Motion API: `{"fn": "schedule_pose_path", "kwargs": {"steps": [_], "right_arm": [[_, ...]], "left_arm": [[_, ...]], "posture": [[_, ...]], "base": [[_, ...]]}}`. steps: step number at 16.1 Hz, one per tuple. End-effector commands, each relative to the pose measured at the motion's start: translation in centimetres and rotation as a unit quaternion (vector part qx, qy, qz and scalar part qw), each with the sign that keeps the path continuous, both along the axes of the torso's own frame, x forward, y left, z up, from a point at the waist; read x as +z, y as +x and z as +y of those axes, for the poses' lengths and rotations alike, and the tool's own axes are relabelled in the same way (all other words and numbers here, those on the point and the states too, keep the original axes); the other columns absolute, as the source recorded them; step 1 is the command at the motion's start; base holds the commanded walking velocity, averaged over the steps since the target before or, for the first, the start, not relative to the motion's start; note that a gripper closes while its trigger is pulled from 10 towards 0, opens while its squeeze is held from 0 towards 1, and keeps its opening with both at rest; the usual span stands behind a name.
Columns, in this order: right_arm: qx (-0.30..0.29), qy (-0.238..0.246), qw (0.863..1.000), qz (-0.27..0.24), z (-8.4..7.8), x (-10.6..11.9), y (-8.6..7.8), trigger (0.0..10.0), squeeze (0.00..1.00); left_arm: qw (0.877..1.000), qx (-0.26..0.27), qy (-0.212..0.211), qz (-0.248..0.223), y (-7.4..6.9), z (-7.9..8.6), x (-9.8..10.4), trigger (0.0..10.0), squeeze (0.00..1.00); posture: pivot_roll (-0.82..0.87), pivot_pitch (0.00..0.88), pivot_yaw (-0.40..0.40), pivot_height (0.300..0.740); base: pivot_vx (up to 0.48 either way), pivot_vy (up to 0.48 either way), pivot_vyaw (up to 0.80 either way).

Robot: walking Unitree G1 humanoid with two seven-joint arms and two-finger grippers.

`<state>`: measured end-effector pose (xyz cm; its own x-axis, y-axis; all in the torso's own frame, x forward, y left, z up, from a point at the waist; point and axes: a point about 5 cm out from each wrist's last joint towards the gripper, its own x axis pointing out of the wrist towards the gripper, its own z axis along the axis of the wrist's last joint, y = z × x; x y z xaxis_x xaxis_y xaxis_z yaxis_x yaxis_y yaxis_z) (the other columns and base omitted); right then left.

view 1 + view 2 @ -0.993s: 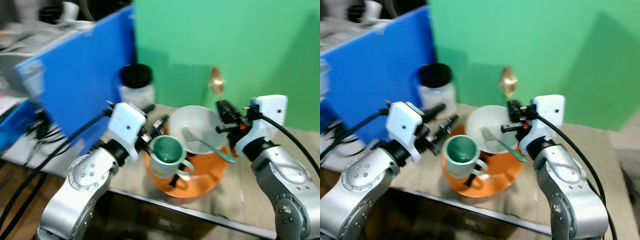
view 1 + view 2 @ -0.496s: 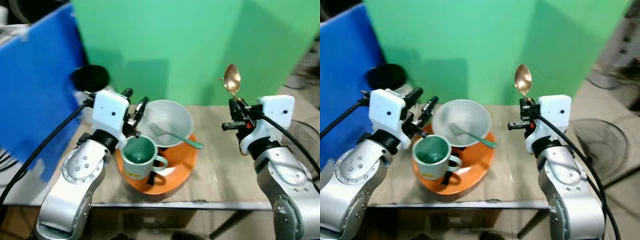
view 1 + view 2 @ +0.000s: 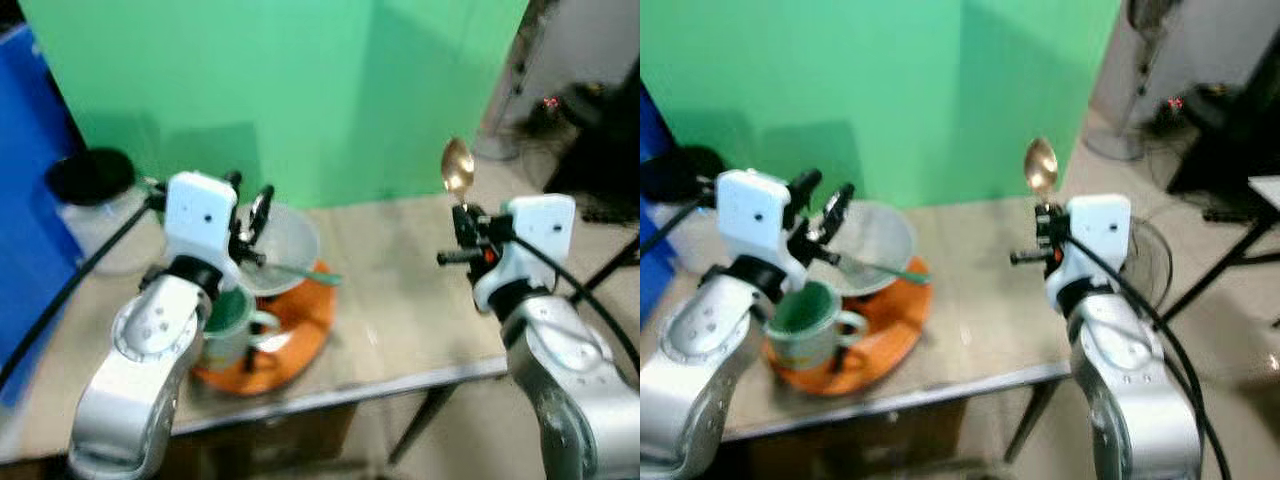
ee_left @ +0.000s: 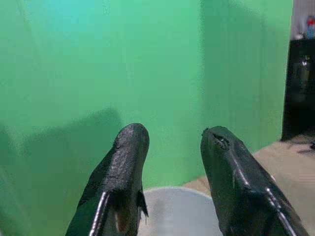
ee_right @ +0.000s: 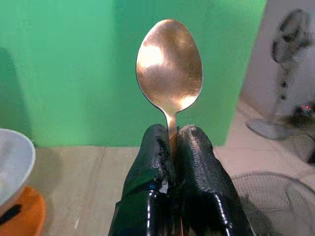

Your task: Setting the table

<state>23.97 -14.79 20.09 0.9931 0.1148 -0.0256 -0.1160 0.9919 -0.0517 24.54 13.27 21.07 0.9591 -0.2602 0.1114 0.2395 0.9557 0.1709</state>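
Note:
My right gripper (image 3: 462,222) is shut on a gold spoon (image 5: 169,69), held upright above the right part of the wooden table (image 3: 400,300). The spoon's bowl (image 3: 457,167) points up. My left gripper (image 3: 248,195) is open and empty, hovering over a white bowl (image 3: 285,240) with a teal spoon (image 3: 300,272) lying in it. The bowl sits on an orange plate (image 3: 300,320) beside a green mug (image 3: 230,325) with a white outside. In the left wrist view both black fingers (image 4: 123,167) stand apart above the bowl's rim (image 4: 177,211).
A green screen (image 3: 270,90) stands behind the table. A clear jar with a black lid (image 3: 90,195) is at the far left, by a blue board (image 3: 15,150). A floor fan (image 5: 290,49) and a black stand (image 3: 1230,130) are off to the right. The table's front edge (image 3: 400,380) is close.
The camera has swung right, shifting the whole scene left. My right gripper still holds the gold spoon upright; my left gripper stays open above the bowl.

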Motion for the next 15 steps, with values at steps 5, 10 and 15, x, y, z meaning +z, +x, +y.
{"fn": "schedule_pose_path", "kwargs": {"steps": [5,10,15], "right_arm": [[-0.002,-0.009,1.0,0.015,-0.5,-0.5,-0.1,10.0,0.0],[-0.024,-0.008,0.999,0.024,-1.6,-0.8,-0.6,10.0,0.0],[-0.034,-0.012,0.999,0.022,-1.4,-0.7,-0.6,10.0,0.0]], "left_arm": [[1.0,-0.006,0.007,0.01,-0.2,-0.1,-0.3,10.0,0.0],[1.0,-0.015,0.012,0.008,-0.1,-0.2,-0.3,10.0,0.0],[1.0,-0.015,0.004,0.009,0.1,-0.3,-0.5,10.0,0.0]], "posture": [[0.12,0.0,-0.018,0.74],[0.11,0.0,-0.009,0.74],[0.11,0.0,-0.003,0.74]], "base": [[0.0,0.0,-0.8],[0.0,0.0,-0.8],[0.0,0.0,-0.8]]}}
